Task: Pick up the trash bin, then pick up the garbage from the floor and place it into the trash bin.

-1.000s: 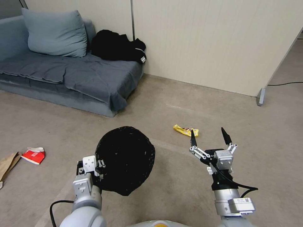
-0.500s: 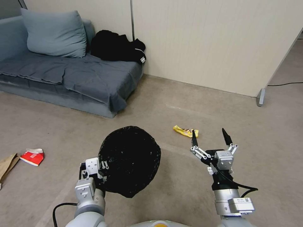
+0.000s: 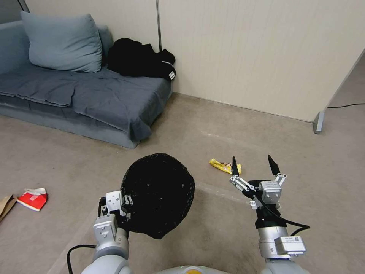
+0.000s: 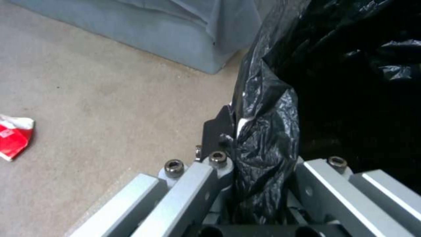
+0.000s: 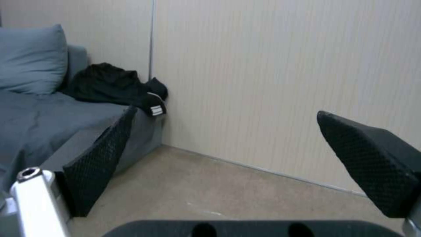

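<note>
My left gripper (image 3: 123,203) is shut on the rim of the trash bin (image 3: 157,198), which hangs above the floor with its black bag liner (image 4: 263,131) facing up; the white body is hidden. A yellow snack wrapper (image 3: 221,165) lies on the floor just beyond my right gripper (image 3: 253,164), which is open and held above the floor with nothing between its fingers (image 5: 368,164). A red-white carton (image 3: 32,198) lies on the floor at the far left, also seen as the carton (image 4: 13,140) in the left wrist view. A brown paper bag (image 3: 4,203) pokes in at the left edge.
A grey-blue sofa (image 3: 87,95) with a cushion (image 3: 59,42) and black clothes (image 3: 138,59) stands at the back left. A beige partition wall (image 3: 258,53) runs behind, ending in a metal foot (image 3: 318,122) with a black cable (image 3: 346,105) on the floor.
The whole view has shifted slightly: sofa and carton slid left. The bin in my left gripper moved right. The wrapper now sits closer to my right gripper.
</note>
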